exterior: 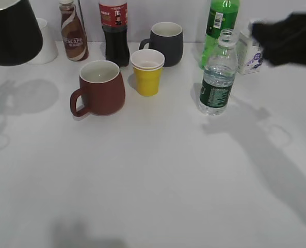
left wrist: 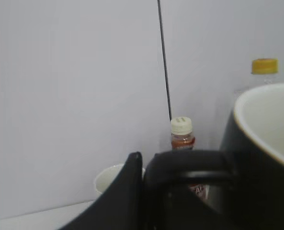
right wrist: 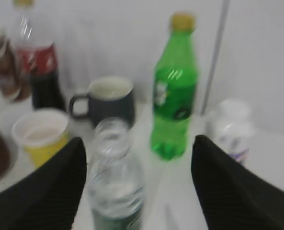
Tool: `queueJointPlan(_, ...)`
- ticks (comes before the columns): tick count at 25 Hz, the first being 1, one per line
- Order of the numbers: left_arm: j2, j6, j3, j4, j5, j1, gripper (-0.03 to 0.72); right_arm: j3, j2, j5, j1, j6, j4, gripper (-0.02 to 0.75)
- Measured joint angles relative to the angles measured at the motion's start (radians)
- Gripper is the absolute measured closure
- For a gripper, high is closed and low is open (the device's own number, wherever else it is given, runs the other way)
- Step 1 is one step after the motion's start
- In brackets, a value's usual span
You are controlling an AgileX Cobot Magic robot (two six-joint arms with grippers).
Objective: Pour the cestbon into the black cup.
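Note:
The cestbon (exterior: 218, 75), a clear ribbed bottle with a dark green label and no cap, stands on the white table right of centre. In the right wrist view the cestbon (right wrist: 115, 177) is between my open right gripper's (right wrist: 139, 165) fingers, nearer the left one, untouched. In the exterior view my right gripper (exterior: 284, 39) hovers blurred above and right of the bottle. The black cup (exterior: 11, 31) is held off the table at top left. My left gripper (left wrist: 144, 191) is shut on the black cup's handle (left wrist: 194, 165); its white inside shows.
A maroon mug (exterior: 98, 88), stacked yellow and white paper cups (exterior: 147, 72), a dark grey mug (exterior: 165, 44), a cola bottle (exterior: 114, 31), a Nescafe bottle (exterior: 74, 33), a green soda bottle (exterior: 220, 28), a white bottle (exterior: 248, 51) and a white cup (exterior: 44, 44) stand along the back.

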Motion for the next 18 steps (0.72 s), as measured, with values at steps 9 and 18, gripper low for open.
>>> queueJointPlan(9,-0.070,-0.023,0.012,0.017,0.144,-0.008,0.654,0.033,0.212,-0.043,0.021,0.057,-0.006,0.124)
queueJointPlan(18,-0.080,-0.023,0.014,0.052,0.147,-0.028,0.654,0.040,0.368,-0.206,0.021,0.168,-0.078,0.115)
